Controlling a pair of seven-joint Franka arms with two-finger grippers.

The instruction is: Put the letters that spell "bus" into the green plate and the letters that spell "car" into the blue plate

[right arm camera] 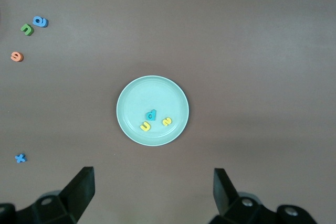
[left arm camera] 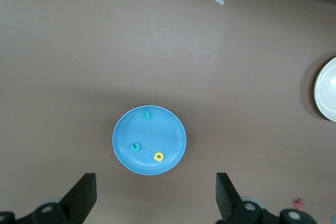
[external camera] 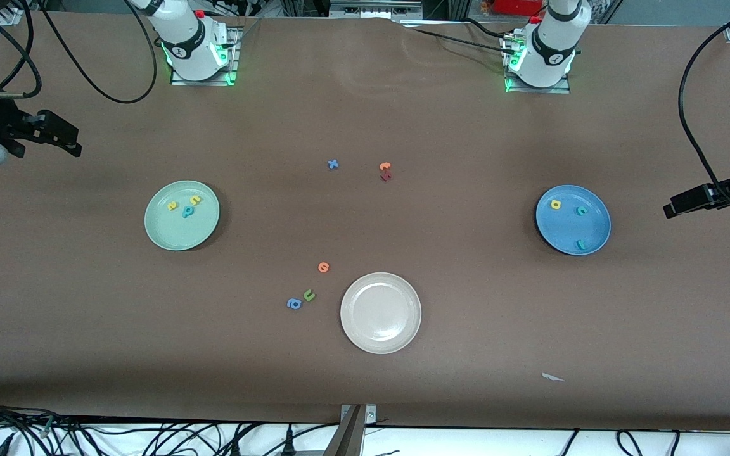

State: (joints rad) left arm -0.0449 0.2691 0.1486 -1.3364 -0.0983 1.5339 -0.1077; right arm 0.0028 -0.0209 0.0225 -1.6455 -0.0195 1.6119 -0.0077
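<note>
Both hands are hanging empty with fingers spread wide: the left hand over the blue plate, the right hand over the green plate. The "bus" letters are lying in green, the "car" letters in blue. Little risk is remaining, barely; a descending hand could scatter them. No readable labels are showing.
</note>
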